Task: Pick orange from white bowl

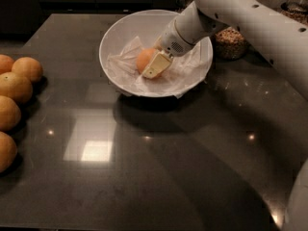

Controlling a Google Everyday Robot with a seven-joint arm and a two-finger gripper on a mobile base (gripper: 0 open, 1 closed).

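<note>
The orange (143, 58), reddish and round, lies on crumpled white paper (121, 65) inside the wide white bowl (108, 41) at the back middle of the dark table. My gripper (151, 67) reaches down into the bowl from the right. Its cream tip lies against the orange's right front side and covers part of it. The orange rests in the bowl. The white arm (250, 18) runs from the upper right down into the bowl.
Several yellower oranges (15, 86) line the table's left edge. Glass jars of grains (230, 42) stand behind the bowl at the right, under the arm. The dark table top (144, 167) extends in front of the bowl.
</note>
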